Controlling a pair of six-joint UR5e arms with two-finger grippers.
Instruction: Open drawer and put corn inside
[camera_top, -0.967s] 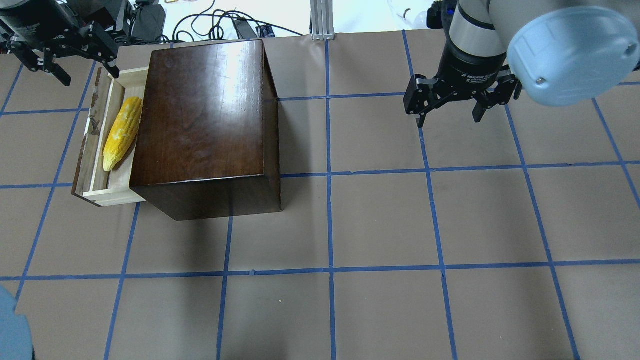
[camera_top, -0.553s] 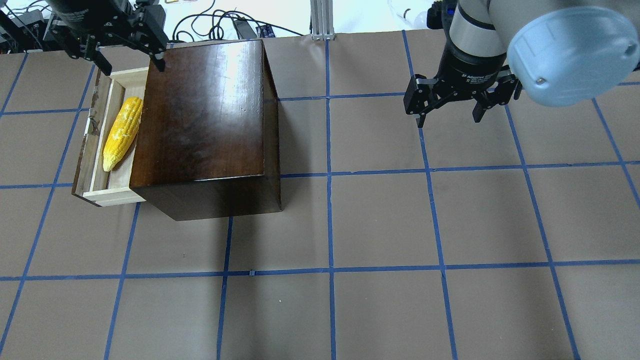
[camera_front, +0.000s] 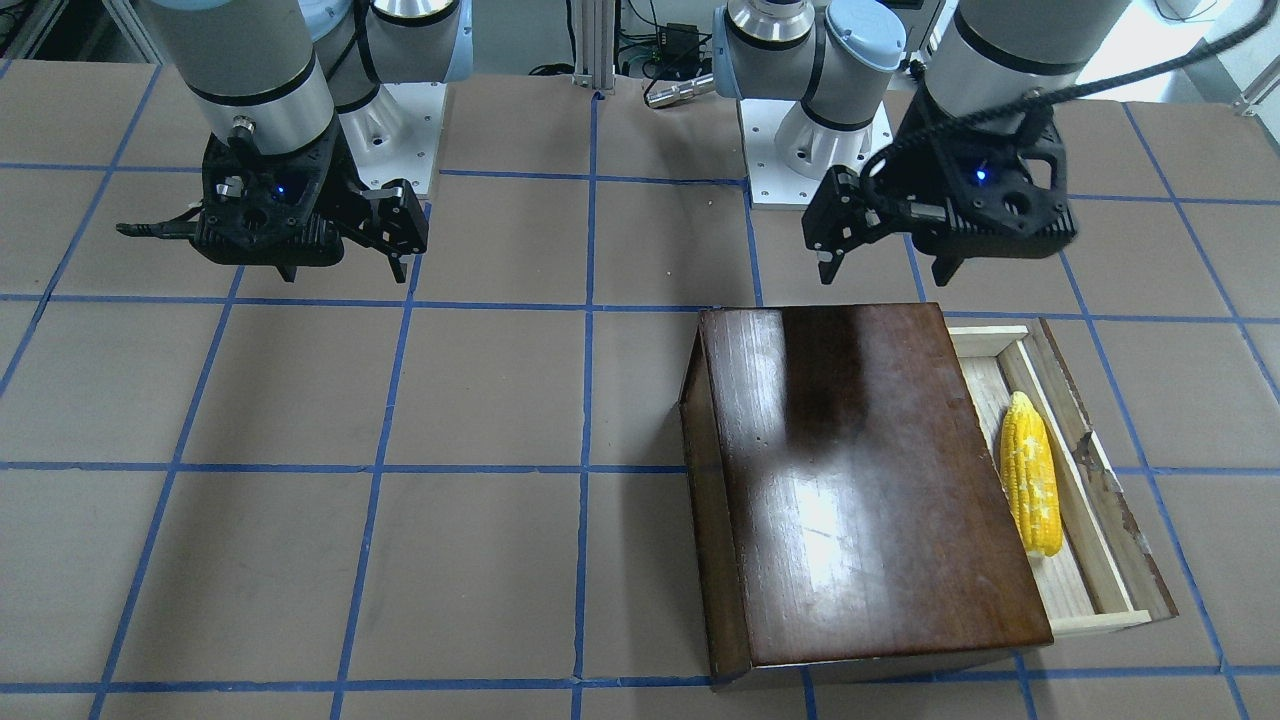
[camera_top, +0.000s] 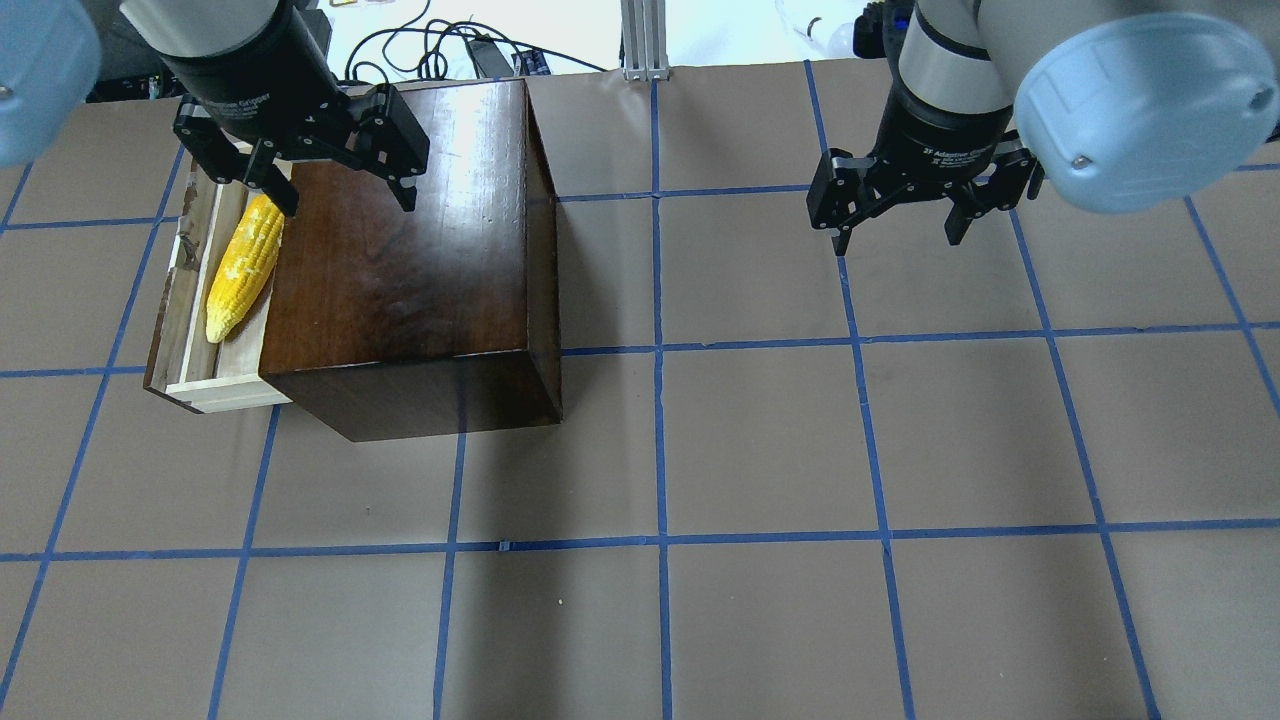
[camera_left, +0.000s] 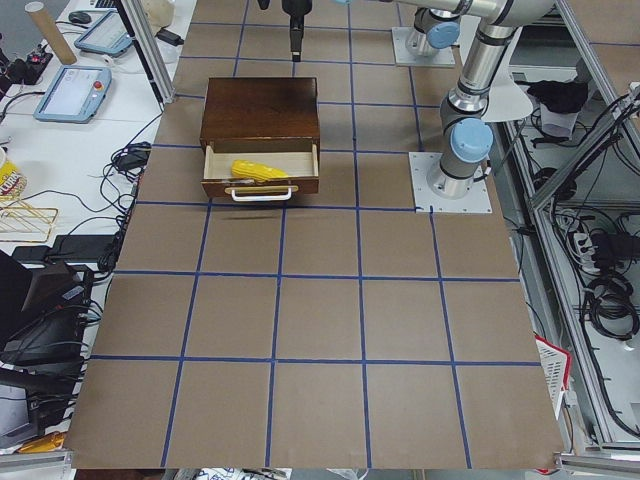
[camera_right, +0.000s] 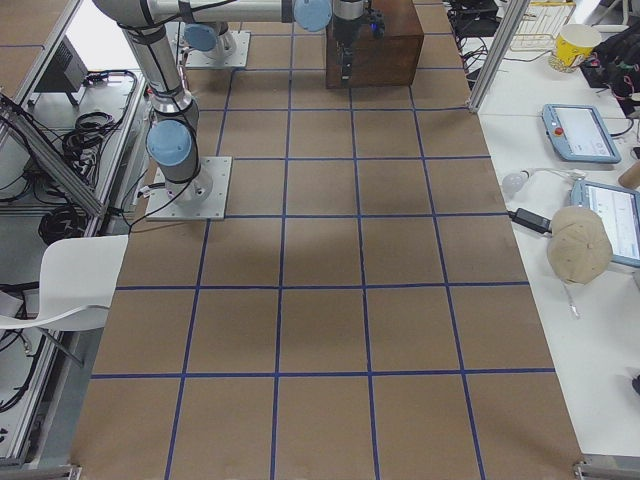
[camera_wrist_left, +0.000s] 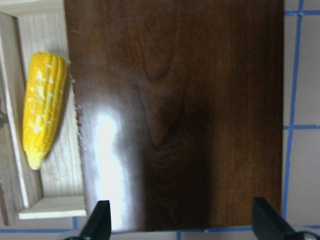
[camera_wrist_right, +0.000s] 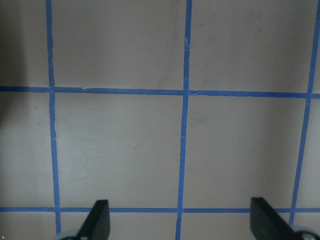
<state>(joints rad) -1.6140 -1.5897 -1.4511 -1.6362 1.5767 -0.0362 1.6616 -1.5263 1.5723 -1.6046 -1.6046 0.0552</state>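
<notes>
The drawer (camera_top: 232, 388) stands pulled out on the left side of the dark-brown box (camera_top: 400, 240). The yellow corn (camera_top: 243, 268) lies inside it, pointed end toward the robot. My left gripper (camera_top: 345, 203) is open and empty, hovering above the near part of the box top beside the drawer. The left wrist view shows the corn (camera_wrist_left: 44, 107) in the drawer (camera_wrist_left: 52, 207) and the box top (camera_wrist_left: 180, 110) below. My right gripper (camera_top: 897, 240) is open and empty above bare table, far right of the box. In the front view the corn (camera_front: 1032, 487) lies in the drawer (camera_front: 1100, 510).
The table is brown paper with a blue tape grid (camera_top: 660, 350). Cables and an aluminium post (camera_top: 640, 40) lie beyond the far edge. The robot bases (camera_front: 800, 150) stand at the robot's side of the table. The right wrist view shows only paper and tape (camera_wrist_right: 185, 92).
My left gripper has moved right, from beyond the drawer's far left corner to over the near part of the box top. Corn, drawer and right arm have not moved.
</notes>
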